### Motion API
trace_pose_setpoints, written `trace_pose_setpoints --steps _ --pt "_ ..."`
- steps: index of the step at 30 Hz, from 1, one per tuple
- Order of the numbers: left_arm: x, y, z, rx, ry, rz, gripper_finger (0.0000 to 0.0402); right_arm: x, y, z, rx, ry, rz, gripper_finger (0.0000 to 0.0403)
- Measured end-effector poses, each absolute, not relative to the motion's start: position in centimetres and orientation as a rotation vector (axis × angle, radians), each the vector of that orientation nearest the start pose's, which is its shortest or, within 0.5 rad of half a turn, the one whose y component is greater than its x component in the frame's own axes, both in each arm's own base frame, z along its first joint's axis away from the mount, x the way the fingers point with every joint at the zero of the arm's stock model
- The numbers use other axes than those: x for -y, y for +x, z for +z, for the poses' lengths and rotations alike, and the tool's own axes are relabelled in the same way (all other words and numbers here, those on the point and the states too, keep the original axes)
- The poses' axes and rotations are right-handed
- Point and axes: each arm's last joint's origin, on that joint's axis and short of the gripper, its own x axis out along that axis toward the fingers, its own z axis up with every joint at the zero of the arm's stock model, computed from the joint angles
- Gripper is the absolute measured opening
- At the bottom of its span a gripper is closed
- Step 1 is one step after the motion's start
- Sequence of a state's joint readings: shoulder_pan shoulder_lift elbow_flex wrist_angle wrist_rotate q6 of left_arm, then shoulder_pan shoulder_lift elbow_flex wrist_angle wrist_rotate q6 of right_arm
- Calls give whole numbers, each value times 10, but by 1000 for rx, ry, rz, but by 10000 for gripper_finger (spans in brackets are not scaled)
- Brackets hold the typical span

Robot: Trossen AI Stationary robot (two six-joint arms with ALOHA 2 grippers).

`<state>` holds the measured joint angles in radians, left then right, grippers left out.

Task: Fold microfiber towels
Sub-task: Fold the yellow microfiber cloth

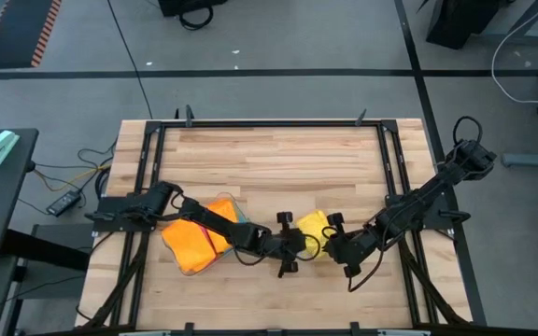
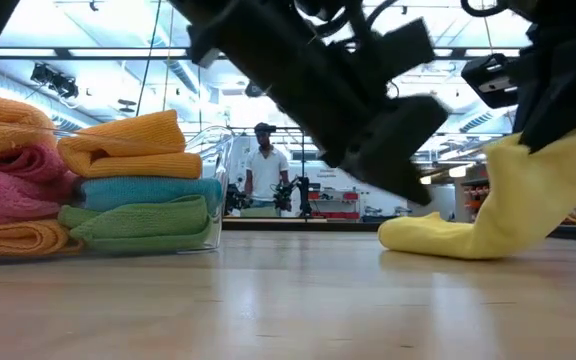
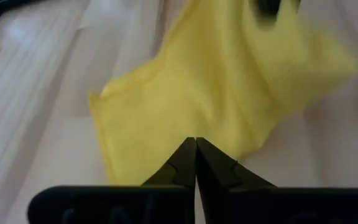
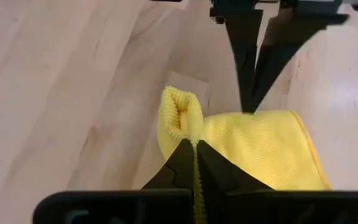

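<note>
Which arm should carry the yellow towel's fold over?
Probably right. The right gripper is pinched on the soft yellow microfiber towel, lifting its edge. The left gripper is shut too, but empty, just in front of the towel.

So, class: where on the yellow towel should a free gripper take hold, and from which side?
Take the yellow towel at a free edge lying on the table, coming in low from the side. The right gripper already pinches the raised fold.

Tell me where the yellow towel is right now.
In the high view, the yellow towel sits near the table's front edge, centre, pinched in the right claw, right of the towel stack.
</note>
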<state>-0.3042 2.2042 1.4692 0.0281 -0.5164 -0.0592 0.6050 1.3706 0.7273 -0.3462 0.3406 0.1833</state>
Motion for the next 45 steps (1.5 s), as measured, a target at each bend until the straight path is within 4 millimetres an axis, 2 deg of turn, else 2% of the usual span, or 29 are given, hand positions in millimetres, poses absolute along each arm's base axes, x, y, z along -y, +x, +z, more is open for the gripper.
trace_pose_setpoints --steps 7,10,14,18,22,33,37,40,45 --pt "106 452 132 -698 229 305 12 -137 208 194 -903 -188 288 9" --pt "99 456 127 -703 180 254 6 -138 206 193 -931 -144 328 9" --pt "102 465 122 -632 101 137 14 -142 204 193 -934 -144 361 9" --pt "103 467 110 -625 106 127 20 -143 204 194 -924 -145 372 9" --pt "103 468 106 -624 125 125 8 -142 205 194 -917 -161 353 9" --pt "102 469 104 -617 146 160 15 -118 217 190 -915 -286 193 9" --pt "103 469 104 -618 147 158 6 -108 219 177 -952 -333 157 9" --pt "103 468 104 -618 148 157 14 -99 220 168 -951 -361 104 9" --pt "103 468 104 -618 147 156 21 -88 222 163 -946 -395 59 10"
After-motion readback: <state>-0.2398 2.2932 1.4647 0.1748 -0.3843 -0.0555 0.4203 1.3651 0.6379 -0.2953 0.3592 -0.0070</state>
